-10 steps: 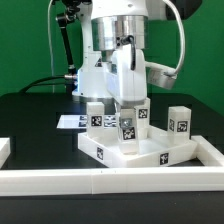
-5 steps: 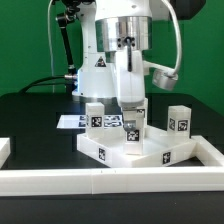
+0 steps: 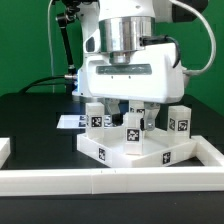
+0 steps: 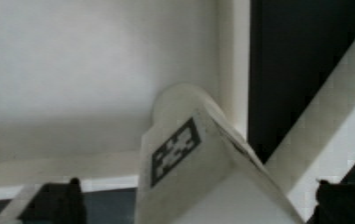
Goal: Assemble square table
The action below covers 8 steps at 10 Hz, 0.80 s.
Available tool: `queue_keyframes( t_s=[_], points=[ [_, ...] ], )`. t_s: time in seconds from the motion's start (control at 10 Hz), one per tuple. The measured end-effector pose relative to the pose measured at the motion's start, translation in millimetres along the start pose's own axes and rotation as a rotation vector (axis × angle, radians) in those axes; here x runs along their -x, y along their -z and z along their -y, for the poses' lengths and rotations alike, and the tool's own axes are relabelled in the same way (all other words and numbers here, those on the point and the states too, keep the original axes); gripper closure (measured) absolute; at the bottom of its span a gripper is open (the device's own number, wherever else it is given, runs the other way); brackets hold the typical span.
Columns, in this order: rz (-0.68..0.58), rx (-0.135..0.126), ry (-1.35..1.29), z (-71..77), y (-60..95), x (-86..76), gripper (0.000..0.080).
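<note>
Exterior view: the claw (image 3: 133,110) hangs low over the slab (image 3: 150,151), its fingertips already down on either side of the upper part of a leg (image 3: 131,135) standing on it.

Wrist view shows that leg's (image 4: 200,150) tagged face between the two dark fingertips (image 4: 53,198), which sit wide apart with clear space on both sides, so the claw looks spread and grips nothing. To my eye the step is taking hold of this leg: I would stay at this height, keep it centred between the fingertips, and square the wrist to its flat sides first, since in the wrist view it sits at an angle. Other legs stand close by on the slab, one (image 3: 95,116) toward the exterior view's left and one (image 3: 179,120) toward its right, so any sideways drift could knock them. The slab lies inside the white rail (image 3: 110,181) on the black table (image 3: 35,110).
</note>
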<state>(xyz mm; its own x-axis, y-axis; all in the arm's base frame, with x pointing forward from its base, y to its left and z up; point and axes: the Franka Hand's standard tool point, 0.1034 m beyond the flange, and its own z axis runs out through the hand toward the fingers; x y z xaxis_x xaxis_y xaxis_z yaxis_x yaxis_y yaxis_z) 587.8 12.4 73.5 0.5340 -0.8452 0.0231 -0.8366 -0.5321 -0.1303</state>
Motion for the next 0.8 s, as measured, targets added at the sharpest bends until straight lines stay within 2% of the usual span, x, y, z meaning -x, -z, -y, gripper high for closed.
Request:
queue_keyframes(
  t_s=[0.8],
  points=[
    [-0.002,0.01,0.702,0.0,-0.4,0.4,0.015]
  ],
)
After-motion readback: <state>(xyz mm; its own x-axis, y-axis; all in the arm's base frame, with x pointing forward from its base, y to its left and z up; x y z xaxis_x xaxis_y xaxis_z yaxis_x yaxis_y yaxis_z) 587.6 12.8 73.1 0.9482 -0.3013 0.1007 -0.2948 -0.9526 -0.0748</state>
